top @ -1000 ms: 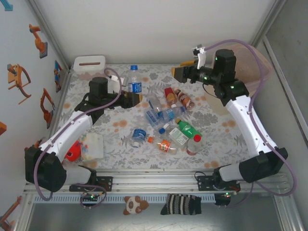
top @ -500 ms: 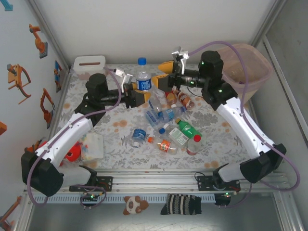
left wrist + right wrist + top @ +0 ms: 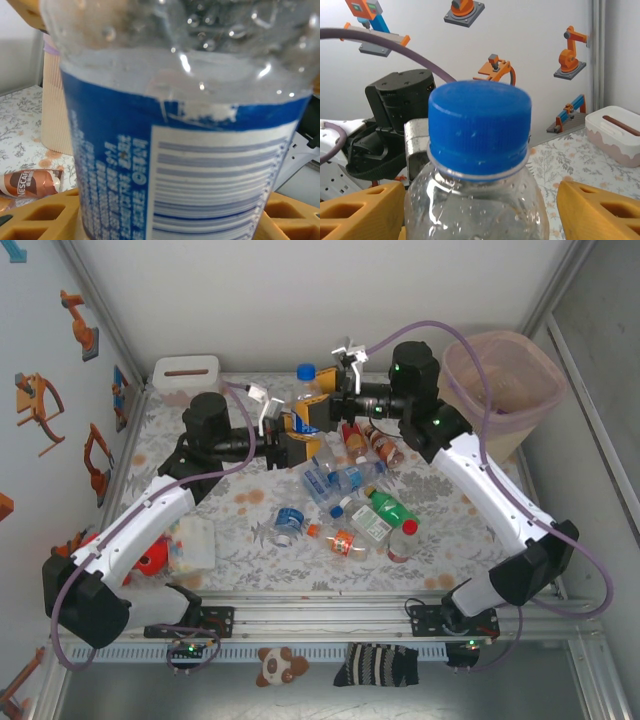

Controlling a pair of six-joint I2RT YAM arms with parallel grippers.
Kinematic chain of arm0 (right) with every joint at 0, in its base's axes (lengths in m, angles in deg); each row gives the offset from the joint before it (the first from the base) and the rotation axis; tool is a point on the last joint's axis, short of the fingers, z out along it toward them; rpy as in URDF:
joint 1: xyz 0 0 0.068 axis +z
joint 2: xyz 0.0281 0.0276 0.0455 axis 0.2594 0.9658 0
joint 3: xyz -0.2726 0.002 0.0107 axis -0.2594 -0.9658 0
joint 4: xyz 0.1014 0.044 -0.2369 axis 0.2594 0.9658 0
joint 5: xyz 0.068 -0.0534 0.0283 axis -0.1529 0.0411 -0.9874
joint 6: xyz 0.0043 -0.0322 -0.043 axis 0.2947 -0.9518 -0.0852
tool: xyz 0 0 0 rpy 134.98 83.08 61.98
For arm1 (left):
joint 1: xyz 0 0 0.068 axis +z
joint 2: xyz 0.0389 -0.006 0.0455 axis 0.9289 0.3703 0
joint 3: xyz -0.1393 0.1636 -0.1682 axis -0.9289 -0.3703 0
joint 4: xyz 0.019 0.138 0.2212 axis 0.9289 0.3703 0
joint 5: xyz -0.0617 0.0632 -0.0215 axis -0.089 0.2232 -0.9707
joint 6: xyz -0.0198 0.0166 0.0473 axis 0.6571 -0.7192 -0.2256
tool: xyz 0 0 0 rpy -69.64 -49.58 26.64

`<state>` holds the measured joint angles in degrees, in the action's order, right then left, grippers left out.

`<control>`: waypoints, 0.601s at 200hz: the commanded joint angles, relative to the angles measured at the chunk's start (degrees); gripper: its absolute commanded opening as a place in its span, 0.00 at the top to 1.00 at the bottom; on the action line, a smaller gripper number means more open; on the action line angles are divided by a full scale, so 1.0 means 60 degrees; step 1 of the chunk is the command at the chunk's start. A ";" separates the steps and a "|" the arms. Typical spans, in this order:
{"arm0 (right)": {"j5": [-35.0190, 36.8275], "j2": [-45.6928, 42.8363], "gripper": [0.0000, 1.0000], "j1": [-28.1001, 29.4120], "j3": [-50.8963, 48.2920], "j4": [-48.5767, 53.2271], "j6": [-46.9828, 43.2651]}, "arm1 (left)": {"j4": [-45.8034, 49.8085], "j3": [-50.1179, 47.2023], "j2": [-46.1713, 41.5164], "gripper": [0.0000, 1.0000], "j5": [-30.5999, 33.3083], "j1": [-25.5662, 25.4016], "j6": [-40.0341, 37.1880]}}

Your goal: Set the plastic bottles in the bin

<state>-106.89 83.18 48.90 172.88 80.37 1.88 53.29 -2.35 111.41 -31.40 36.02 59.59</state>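
- Slippage at the handover is the main worry. The bottle (image 3: pixel 479 150) stands upright in mid-air to the left of the bin (image 3: pixel 512 430), well apart from it. If the left gripper (image 3: pixel 288 435) lets go before the other arm has a proper bite, the bottle drops.
- From there it would likely land among the loose bottles (image 3: pixel 352 502) on the table (image 3: pixel 238 540), left of the bin and nearer the arms. It could knock them about and make later picks harder.
- The right gripper (image 3: pixel 480 207) sits at the tapering shoulder just under the blue cap (image 3: pixel 479 125). On that smooth, rounded plastic, a squeeze could slide upward and off the top.
- With both arms on one thin-walled bottle, any pull by one before the other releases could twist or crush it, or jerk it loose.
- The left gripper is closed on the lower, blue-labelled part of the bottle, with a yellow finger on either side. It carries the whole weight.
- The right gripper's jaws stand open, one finger on each side of the neck. There is a clear gap on one side. The other finger is so close to the plastic that I cannot tell whether it touches. It holds nothing.
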 commanded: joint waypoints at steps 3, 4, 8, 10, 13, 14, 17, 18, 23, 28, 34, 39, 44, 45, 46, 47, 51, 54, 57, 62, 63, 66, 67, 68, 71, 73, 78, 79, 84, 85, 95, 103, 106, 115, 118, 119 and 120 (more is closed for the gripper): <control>-0.0045 0.0004 0.27 0.0083 0.0292 -0.0313 0.0102 | 0.0144 0.0278 -0.0196 0.52 -0.0194 -0.0057 -0.0343; -0.0047 0.0004 0.27 0.0083 0.0299 -0.0316 0.0104 | 0.0148 0.0292 -0.0203 0.52 -0.0190 -0.0058 -0.0350; -0.0045 0.0004 0.28 0.0083 0.0293 -0.0290 0.0103 | 0.0173 0.0292 -0.0193 0.52 -0.0198 -0.0058 -0.0354; -0.0045 0.0004 0.28 0.0083 0.0295 -0.0279 0.0113 | 0.0180 0.0303 -0.0187 0.52 -0.0193 -0.0059 -0.0357; -0.0052 0.0004 0.29 0.0083 0.0292 -0.0276 0.0114 | 0.0176 0.0299 -0.0199 0.52 -0.0200 -0.0060 -0.0357; -0.0058 0.0004 0.29 0.0083 0.0299 -0.0268 0.0118 | 0.0179 0.0295 -0.0197 0.52 -0.0193 -0.0060 -0.0357; -0.0063 0.0004 0.30 0.0090 0.0301 -0.0261 0.0128 | 0.0189 0.0298 -0.0197 0.52 -0.0196 -0.0060 -0.0357; -0.0063 0.0004 0.30 0.0094 0.0304 -0.0268 0.0132 | 0.0185 0.0295 -0.0203 0.52 -0.0199 -0.0060 -0.0357; -0.0089 0.0004 0.31 0.0096 0.0303 -0.0265 0.0150 | 0.0179 0.0302 -0.0207 0.52 -0.0196 -0.0059 -0.0357; -0.0080 0.0004 0.33 0.0098 0.0308 -0.0261 0.0159 | 0.0179 0.0295 -0.0204 0.52 -0.0194 -0.0060 -0.0358; -0.0106 0.0018 0.35 0.0112 0.0313 -0.0260 0.0175 | 0.0181 0.0301 -0.0201 0.52 -0.0183 -0.0055 -0.0357; -0.0108 0.0020 0.36 0.0124 0.0320 -0.0253 0.0169 | 0.0182 0.0304 -0.0213 0.52 -0.0185 -0.0059 -0.0358; -0.0106 0.0021 0.37 0.0127 0.0335 -0.0234 0.0169 | 0.0182 0.0306 -0.0200 0.52 -0.0162 -0.0059 -0.0370; -0.0107 0.0020 0.37 0.0127 0.0335 -0.0232 0.0174 | 0.0182 0.0306 -0.0205 0.52 -0.0159 -0.0059 -0.0371; -0.0107 0.0019 0.37 0.0127 0.0335 -0.0232 0.0177 | 0.0182 0.0306 -0.0200 0.52 -0.0158 -0.0059 -0.0372; -0.0100 0.0019 0.38 0.0127 0.0343 -0.0231 0.0178 | 0.0182 0.0306 -0.0197 0.52 -0.0158 -0.0059 -0.0372; -0.0107 0.0032 0.39 0.0134 0.0359 -0.0217 0.0177 | 0.0184 0.0306 -0.0205 0.52 -0.0154 -0.0060 -0.0372; -0.0104 0.0033 0.40 0.0141 0.0371 -0.0200 0.0177 | 0.0189 0.0314 -0.0220 0.52 -0.0144 -0.0052 -0.0372; -0.0107 0.0035 0.41 0.0141 0.0373 -0.0189 0.0174 | 0.0195 0.0307 -0.0211 0.52 -0.0135 -0.0059 -0.0379; -0.0104 0.0034 0.42 0.0142 0.0386 -0.0176 0.0178 | 0.0204 0.0306 -0.0212 0.52 -0.0128 -0.0060 -0.0387; -0.0091 0.0041 0.42 0.0142 0.0383 -0.0174 0.0179 | 0.0215 0.0306 -0.0211 0.52 -0.0120 -0.0060 -0.0387; -0.0093 0.0032 0.43 0.0134 0.0392 -0.0160 0.0168 | 0.0222 0.0310 -0.0224 0.51 -0.0114 -0.0058 -0.0401; -0.0086 0.0033 0.44 0.0138 0.0393 -0.0159 0.0167 | 0.0217 0.0308 -0.0224 0.51 -0.0114 -0.0059 -0.0401; -0.0082 0.0033 0.44 0.0140 0.0394 -0.0151 0.0166 | 0.0221 0.0307 -0.0224 0.51 -0.0106 -0.0059 -0.0401; -0.0075 0.0041 0.45 0.0141 0.0414 -0.0146 0.0172 | 0.0225 0.0307 -0.0248 0.51 -0.0092 -0.0060 -0.0401; -0.0074 0.0035 0.45 0.0142 0.0414 -0.0144 0.0170 | 0.0225 0.0306 -0.0245 0.51 -0.0086 -0.0060 -0.0401; -0.0064 0.0038 0.46 0.0142 0.0409 -0.0133 0.0177 | 0.0228 0.0306 -0.0260 0.51 -0.0064 -0.0052 -0.0401; -0.0064 0.0043 0.47 0.0142 0.0416 -0.0138 0.0171 | 0.0227 0.0306 -0.0264 0.51 -0.0059 -0.0049 -0.0409; -0.0045 0.0034 0.47 0.0142 0.0423 -0.0122 0.0180 | 0.0236 0.0297 -0.0268 0.51 -0.0043 -0.0052 -0.0416; -0.0047 0.0041 0.47 0.0142 0.0423 -0.0118 0.0180 | 0.0238 0.0302 -0.0261 0.51 -0.0034 -0.0056 -0.0416; -0.0034 0.0025 0.48 0.0142 0.0425 -0.0116 0.0188 | 0.0254 0.0290 -0.0272 0.51 0.0015 -0.0060 -0.0438; 0.0020 0.0013 0.49 0.0149 0.0438 -0.0125 0.0189 | 0.0255 0.0288 -0.0283 0.49 0.0045 -0.0059 -0.0444; 0.0042 0.0005 0.49 0.0156 0.0438 -0.0115 0.0192 | 0.0257 0.0288 -0.0286 0.49 0.0053 -0.0060 -0.0445; 0.0152 -0.0013 0.50 0.0155 0.0440 -0.0098 0.0202 | 0.0278 0.0273 -0.0319 0.48 0.0097 -0.0060 -0.0445; 0.0176 -0.0015 0.51 0.0163 0.0438 -0.0095 0.0208 | 0.0276 0.0264 -0.0324 0.47 0.0113 -0.0060 -0.0445; 0.0188 -0.0027 0.51 0.0152 0.0438 -0.0090 0.0201 | 0.0280 0.0263 -0.0325 0.47 0.0117 -0.0060 -0.0445; 0.0201 -0.0034 0.51 0.0154 0.0438 -0.0087 0.0198 | 0.0289 0.0263 -0.0333 0.47 0.0119 -0.0060 -0.0445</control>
<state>-107.08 83.18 49.21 173.36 80.32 2.64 54.82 -2.35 110.99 -31.34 36.04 58.65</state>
